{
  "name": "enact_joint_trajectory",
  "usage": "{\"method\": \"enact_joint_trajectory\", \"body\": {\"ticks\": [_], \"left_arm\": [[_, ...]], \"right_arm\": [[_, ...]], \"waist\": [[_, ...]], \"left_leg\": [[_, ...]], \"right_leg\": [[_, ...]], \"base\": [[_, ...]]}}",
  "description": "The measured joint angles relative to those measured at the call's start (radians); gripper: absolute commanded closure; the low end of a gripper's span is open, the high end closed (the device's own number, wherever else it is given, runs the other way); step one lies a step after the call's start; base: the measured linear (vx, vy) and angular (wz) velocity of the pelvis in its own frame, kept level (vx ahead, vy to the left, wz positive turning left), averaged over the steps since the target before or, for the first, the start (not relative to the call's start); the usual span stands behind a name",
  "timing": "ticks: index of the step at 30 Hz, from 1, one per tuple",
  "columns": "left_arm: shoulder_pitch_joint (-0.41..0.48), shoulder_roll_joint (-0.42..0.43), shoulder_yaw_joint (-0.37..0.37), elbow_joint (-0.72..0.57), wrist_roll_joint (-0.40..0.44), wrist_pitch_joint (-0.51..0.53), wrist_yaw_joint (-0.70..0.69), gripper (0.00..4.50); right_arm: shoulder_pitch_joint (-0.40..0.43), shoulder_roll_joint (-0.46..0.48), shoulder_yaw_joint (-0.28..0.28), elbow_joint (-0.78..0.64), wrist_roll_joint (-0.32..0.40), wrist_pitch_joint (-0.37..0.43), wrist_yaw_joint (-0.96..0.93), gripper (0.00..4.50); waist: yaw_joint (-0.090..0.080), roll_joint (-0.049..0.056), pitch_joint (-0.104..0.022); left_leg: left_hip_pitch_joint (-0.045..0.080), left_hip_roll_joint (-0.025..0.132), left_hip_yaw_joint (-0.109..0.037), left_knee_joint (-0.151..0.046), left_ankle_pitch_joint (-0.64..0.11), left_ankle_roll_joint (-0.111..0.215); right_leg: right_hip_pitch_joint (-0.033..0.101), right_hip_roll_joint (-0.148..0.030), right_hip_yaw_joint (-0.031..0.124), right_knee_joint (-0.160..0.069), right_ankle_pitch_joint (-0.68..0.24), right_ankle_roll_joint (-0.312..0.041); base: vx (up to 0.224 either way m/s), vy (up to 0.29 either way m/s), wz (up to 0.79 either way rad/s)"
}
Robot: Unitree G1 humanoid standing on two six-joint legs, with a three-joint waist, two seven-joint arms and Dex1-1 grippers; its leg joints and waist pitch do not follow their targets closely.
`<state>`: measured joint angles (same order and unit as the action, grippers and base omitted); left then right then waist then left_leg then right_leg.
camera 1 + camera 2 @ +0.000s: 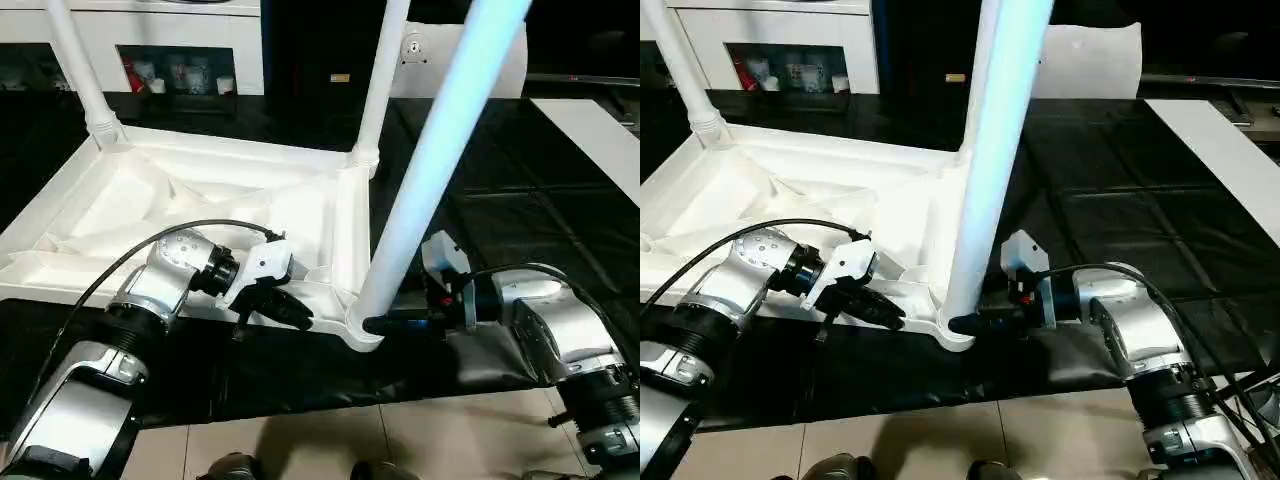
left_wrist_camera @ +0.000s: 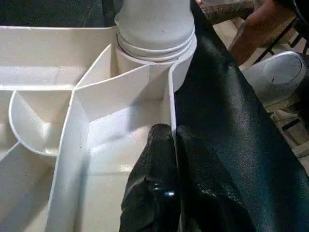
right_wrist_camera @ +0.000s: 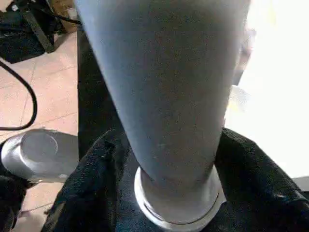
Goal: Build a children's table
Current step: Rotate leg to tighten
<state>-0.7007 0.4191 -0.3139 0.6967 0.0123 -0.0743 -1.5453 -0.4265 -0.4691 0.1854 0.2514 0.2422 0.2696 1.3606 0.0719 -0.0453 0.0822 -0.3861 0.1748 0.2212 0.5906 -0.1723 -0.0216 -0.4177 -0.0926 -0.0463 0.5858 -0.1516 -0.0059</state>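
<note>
The children's table top (image 1: 200,190) lies upside down on a black mat, ribbed underside up. Three white legs stand in its corner sockets: one at the far left (image 1: 80,70), one at the far right corner (image 1: 385,80), and a near one (image 1: 440,150) rising tall in front. My left gripper (image 1: 295,310) is shut on the top's near rim (image 2: 170,96), the thin wall pinched between its black fingers (image 2: 159,159), just beside the near socket (image 2: 154,43). My right gripper (image 1: 378,325) reaches in from the right at the near leg's base (image 3: 174,193), its fingers (image 3: 96,174) pressed on both sides.
The black mat (image 1: 520,200) spreads far to the right. A white cabinet (image 1: 180,40) stands at the back, and a white board (image 1: 600,140) lies at the right edge. Tiled floor (image 1: 400,440) and shoe tips (image 1: 230,467) show below the mat's near edge.
</note>
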Motion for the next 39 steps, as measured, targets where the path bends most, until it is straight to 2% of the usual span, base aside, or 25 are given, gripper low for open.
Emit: {"method": "enact_joint_trajectory", "body": {"ticks": [6, 10, 15, 21, 26, 31, 32, 34, 39], "left_arm": [[-0.002, -0.001, -0.002, 0.008, 0.0, -0.012, -0.003, 4.5], [-0.005, -0.001, -0.001, 0.016, -0.001, -0.01, -0.001, 4.5], [-0.007, -0.029, 0.024, 0.02, 0.01, 0.065, 0.095, 4.5], [-0.012, -0.138, 0.086, 0.023, 0.031, 0.222, 0.381, 4.5], [-0.027, -0.24, 0.122, 0.023, 0.053, 0.326, 0.594, 4.5], [-0.031, -0.289, 0.136, 0.014, 0.062, 0.367, 0.687, 4.5], [-0.031, -0.29, 0.138, 0.008, 0.062, 0.376, 0.688, 4.5], [-0.019, -0.289, 0.138, -0.017, 0.064, 0.383, 0.689, 4.5], [0.003, -0.269, 0.132, -0.059, 0.064, 0.37, 0.65, 4.5]], "right_arm": [[-0.011, 0.004, 0.001, 0.028, 0.002, -0.011, 0.003, 2.4], [-0.01, 0.01, 0.001, 0.027, 0.002, -0.011, -0.002, 2.51], [0.016, 0.06, -0.034, 0.005, -0.008, 0.042, -0.132, 2.55], [0.019, 0.221, -0.146, 0.003, -0.084, 0.117, -0.548, 2.58], [-0.026, 0.364, -0.21, 0.012, -0.155, 0.191, -0.872, 2.59], [-0.05, 0.425, -0.236, 0.027, -0.175, 0.203, -1.014, 2.59], [-0.05, 0.427, -0.236, 0.027, -0.175, 0.199, -1.017, 2.24], [-0.047, 0.428, -0.236, 0.023, -0.175, 0.192, -1.016, 1.89], [-0.013, 0.421, -0.232, -0.012, -0.171, 0.165, -0.967, 1.67]], "waist": [[0.007, -0.001, 0.0], [0.01, -0.001, 0.0], [0.011, -0.001, 0.0], [-0.04, -0.001, 0.0], [-0.067, 0.003, -0.001], [-0.071, 0.005, -0.001], [-0.071, 0.005, -0.001], [-0.071, 0.005, -0.001], [-0.071, 0.005, -0.001]], "left_leg": [[0.0, 0.0, 0.0, 0.001, 0.0, 0.0], [0.001, 0.0, 0.0, 0.001, 0.0, 0.0], [0.003, 0.001, 0.0, 0.003, 0.001, -0.002], [0.004, -0.001, -0.001, 0.007, 0.002, -0.003], [0.002, -0.001, -0.004, 0.006, 0.002, -0.003], [0.002, -0.004, -0.004, 0.006, 0.001, -0.001], [0.001, -0.004, -0.004, 0.006, 0.001, -0.001], [0.001, -0.004, -0.004, 0.005, 0.001, -0.001], [0.001, -0.004, -0.004, 0.001, 0.0, 0.0]], "right_leg": [[0.0, 0.0, 0.0, 0.002, 0.0, 0.0], [-0.001, 0.0, 0.0, 0.005, 0.0, 0.0], [0.0, 0.0, 0.001, 0.008, -0.003, 0.005], [0.001, -0.001, 0.002, 0.004, -0.004, 0.006], [0.002, 0.0, -0.001, -0.009, -0.004, 0.007], [0.001, -0.001, 0.002, -0.011, -0.004, 0.007], [0.001, -0.001, 0.002, -0.011, -0.004, 0.007], [0.0, -0.001, 0.001, -0.011, -0.004, 0.006], [-0.001, 0.0, 0.001, -0.009, 0.0, 0.003]], "base": [[0.0, 0.0, 0.0], [0.0, 0.0, 0.0], [0.0, 0.0, 0.0], [0.0, 0.0, 0.0], [0.0, 0.0, 0.0], [0.0, 0.0, 0.0], [0.0, 0.0, 0.0], [0.0, 0.0, 0.0], [0.0, 0.0, 0.0]]}}
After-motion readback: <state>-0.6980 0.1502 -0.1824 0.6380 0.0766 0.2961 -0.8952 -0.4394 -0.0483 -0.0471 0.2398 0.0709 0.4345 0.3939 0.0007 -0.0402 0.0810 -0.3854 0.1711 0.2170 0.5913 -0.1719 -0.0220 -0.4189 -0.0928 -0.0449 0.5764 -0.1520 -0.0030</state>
